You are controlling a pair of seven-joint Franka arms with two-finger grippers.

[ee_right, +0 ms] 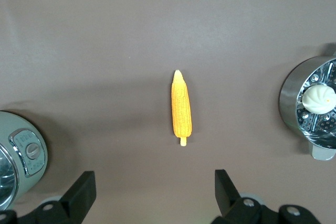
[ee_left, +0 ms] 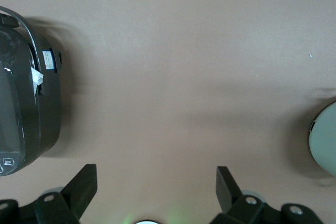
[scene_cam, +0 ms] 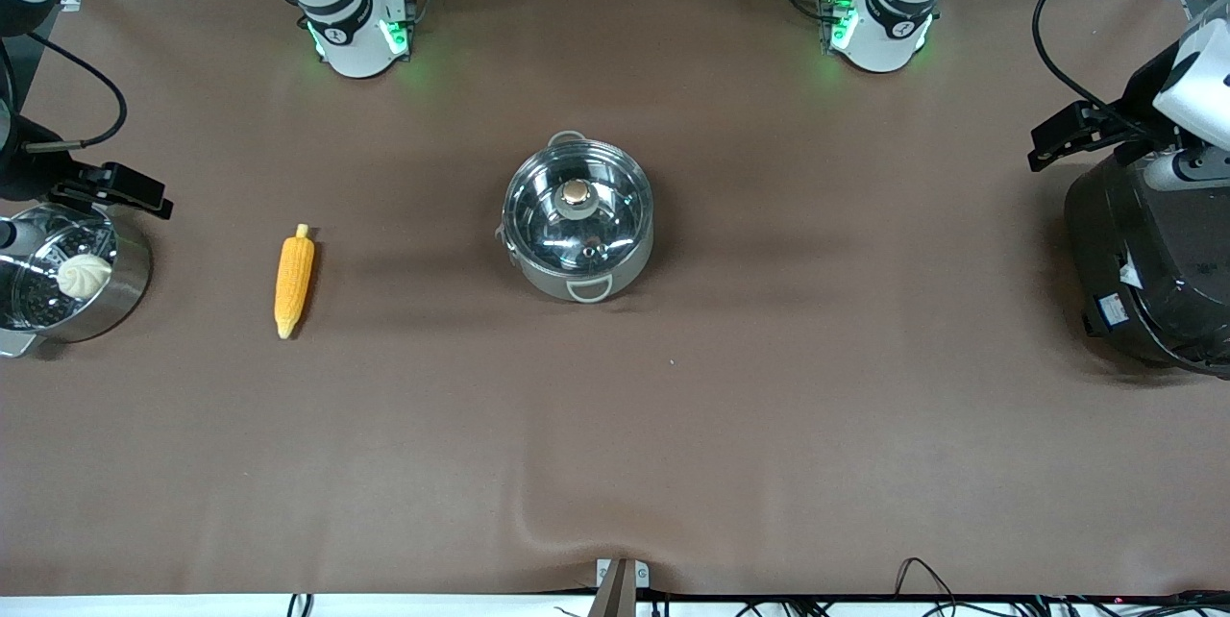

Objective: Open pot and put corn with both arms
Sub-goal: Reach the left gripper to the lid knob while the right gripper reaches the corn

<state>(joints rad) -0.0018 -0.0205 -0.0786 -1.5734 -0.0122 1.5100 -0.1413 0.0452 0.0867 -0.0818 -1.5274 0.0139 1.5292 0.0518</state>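
Observation:
The pale green pot (scene_cam: 579, 218) stands mid-table, closed by a glass lid with a round knob (scene_cam: 577, 195). Its edge shows in the left wrist view (ee_left: 324, 139) and the right wrist view (ee_right: 16, 156). The yellow-orange corn (scene_cam: 294, 280) lies on the cloth toward the right arm's end, and shows in the right wrist view (ee_right: 181, 106). My right gripper (ee_right: 155, 184) is open and empty, high over the table by the steamer pot. My left gripper (ee_left: 156, 182) is open and empty, high beside the rice cooker. Neither touches anything.
A steel steamer pot (scene_cam: 125, 285) with a white bun (scene_cam: 84, 275) stands at the right arm's end of the table. A large black rice cooker (scene_cam: 1148, 271) stands at the left arm's end. Brown cloth covers the table.

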